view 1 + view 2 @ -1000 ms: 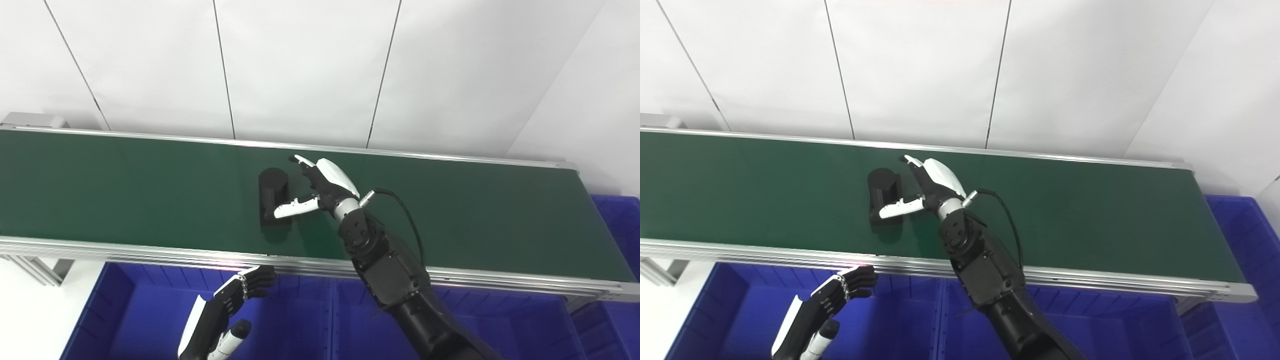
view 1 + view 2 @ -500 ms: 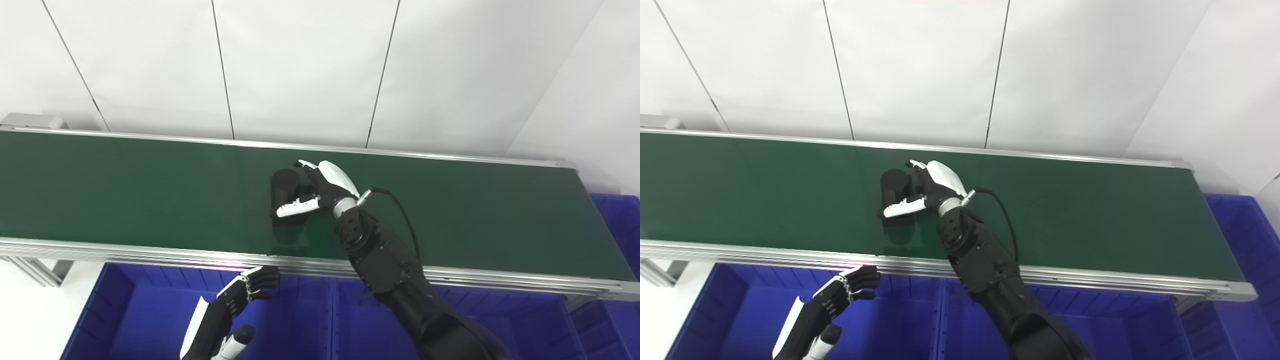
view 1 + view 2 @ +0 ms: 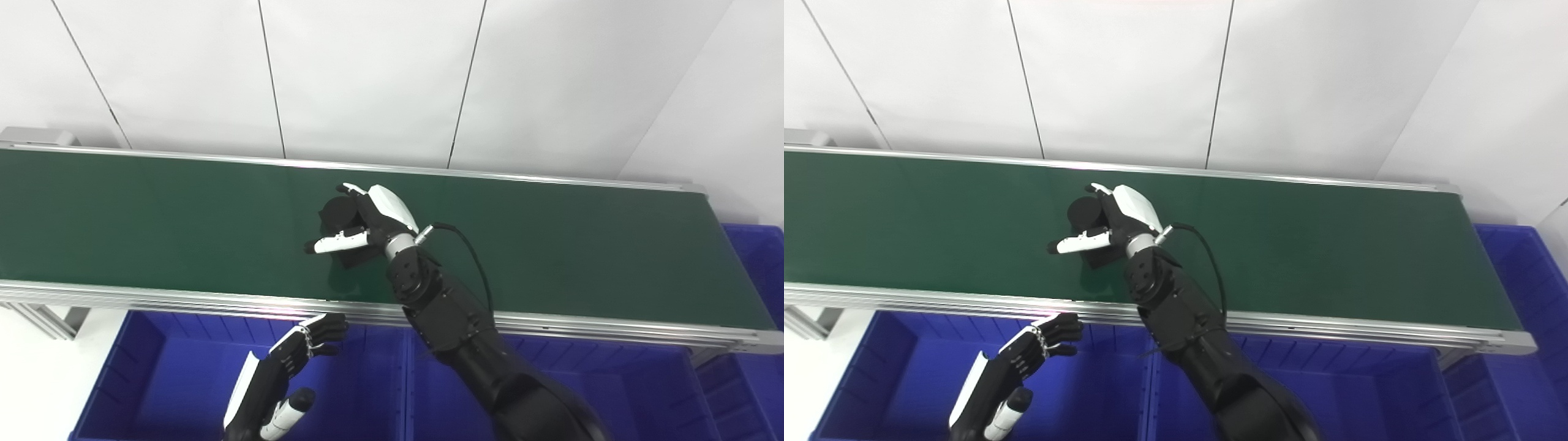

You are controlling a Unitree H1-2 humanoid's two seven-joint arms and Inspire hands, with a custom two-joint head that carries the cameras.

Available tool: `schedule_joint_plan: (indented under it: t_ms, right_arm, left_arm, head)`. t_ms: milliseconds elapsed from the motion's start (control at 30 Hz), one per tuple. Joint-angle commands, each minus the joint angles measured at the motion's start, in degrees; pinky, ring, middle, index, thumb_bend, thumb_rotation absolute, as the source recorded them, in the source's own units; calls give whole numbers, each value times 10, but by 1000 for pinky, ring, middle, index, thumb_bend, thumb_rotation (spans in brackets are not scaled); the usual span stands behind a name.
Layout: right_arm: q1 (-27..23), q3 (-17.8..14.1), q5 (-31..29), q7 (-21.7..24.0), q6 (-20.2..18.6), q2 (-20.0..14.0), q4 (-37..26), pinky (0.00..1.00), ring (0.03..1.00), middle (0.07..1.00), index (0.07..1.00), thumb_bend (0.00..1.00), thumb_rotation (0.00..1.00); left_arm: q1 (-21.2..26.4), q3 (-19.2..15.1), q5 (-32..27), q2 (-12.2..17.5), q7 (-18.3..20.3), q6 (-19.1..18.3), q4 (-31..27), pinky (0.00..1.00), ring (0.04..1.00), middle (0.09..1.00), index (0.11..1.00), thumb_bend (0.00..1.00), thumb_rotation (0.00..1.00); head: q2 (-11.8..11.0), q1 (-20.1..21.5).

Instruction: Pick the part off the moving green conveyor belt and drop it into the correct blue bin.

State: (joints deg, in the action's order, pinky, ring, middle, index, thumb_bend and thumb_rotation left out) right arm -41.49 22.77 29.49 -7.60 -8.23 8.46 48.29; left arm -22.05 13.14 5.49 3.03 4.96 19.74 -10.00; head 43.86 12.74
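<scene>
Matte green belt, right hand gripping cylindrical black part

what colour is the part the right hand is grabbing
Black part, clearest in the left eye view, in the right hand.

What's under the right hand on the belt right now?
A black part sits in the right hand, over the green belt. The fingers cover its right side; whether it touches the belt is hidden.
</scene>
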Motion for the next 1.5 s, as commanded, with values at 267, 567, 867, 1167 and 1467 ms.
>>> schedule_joint_plan:
  t_ms: [267, 567, 867, 1167, 1467]
  right_arm:
    - [-9, -34, -17, -114, 60, 25, 17, 313, 388, 480, 538, 510, 0]
    - [-4, -54, -26, -154, 67, 22, 16, 318, 403, 495, 516, 510, 0]
    - [22, -54, -21, -158, 62, 4, -31, 271, 384, 476, 515, 510, 0]
    - [167, -62, -15, -69, -20, -48, -380, 312, 390, 478, 529, 508, 0]
    - [283, -87, -6, 23, -104, -102, -611, 330, 395, 487, 538, 507, 0]
  left_arm:
    - [-1, 1, -30, -6, 5, -14, -31, 709, 762, 771, 771, 785, 875]
    - [22, -10, -25, -8, -1, 0, -2, 689, 754, 768, 756, 773, 901]
    - [37, -22, -13, -17, -7, -3, 17, 708, 753, 755, 752, 801, 905]
    - [45, -28, -21, -24, -1, -46, -8, 724, 769, 771, 758, 822, 898]
    - [60, -24, -15, -26, 1, -104, -42, 707, 766, 772, 765, 764, 882]
  head:
    - [3, 1]
    - [-4, 1]
    - [-5, 7]
    - [16, 19]
    - [51, 5]
